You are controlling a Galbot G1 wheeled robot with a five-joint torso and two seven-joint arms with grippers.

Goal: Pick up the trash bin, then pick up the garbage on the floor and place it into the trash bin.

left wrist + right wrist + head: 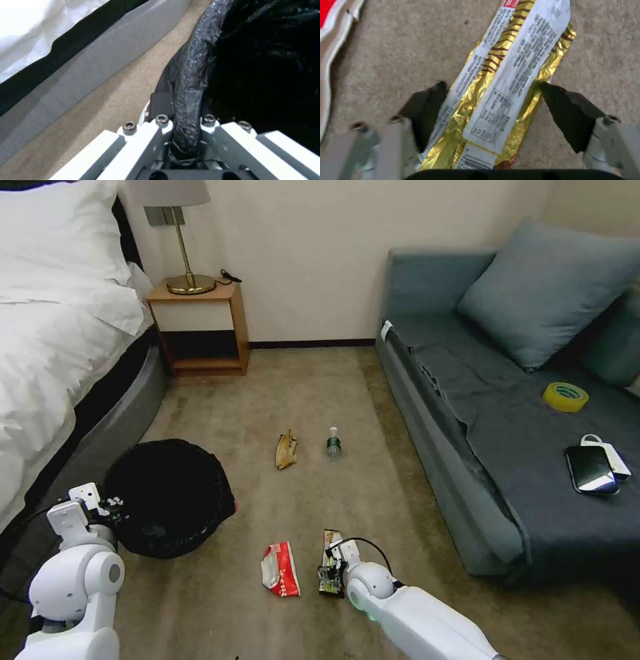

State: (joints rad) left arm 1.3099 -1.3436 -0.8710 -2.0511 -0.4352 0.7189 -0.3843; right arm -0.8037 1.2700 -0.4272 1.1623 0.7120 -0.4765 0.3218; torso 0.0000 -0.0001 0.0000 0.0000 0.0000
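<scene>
The trash bin (pixel 170 499) sits on the carpet beside the bed (pixel 47 347), its bag-covered rim clamped in the left gripper (pixel 186 125) jaws. The right gripper (pixel 491 100) is at the carpet, jaws open astride the gold wrapper (pixel 500 95), beside the red-and-white wrapper (pixel 280 569).

No word or number can be made out. The gold wrapper (pixel 506 82) carries a white panel of fine print, a boxed table and a barcode, all too small and blurred to read. The red-and-white wrapper (pixel 281 569) shows white marks on its red part, also illegible.
</scene>
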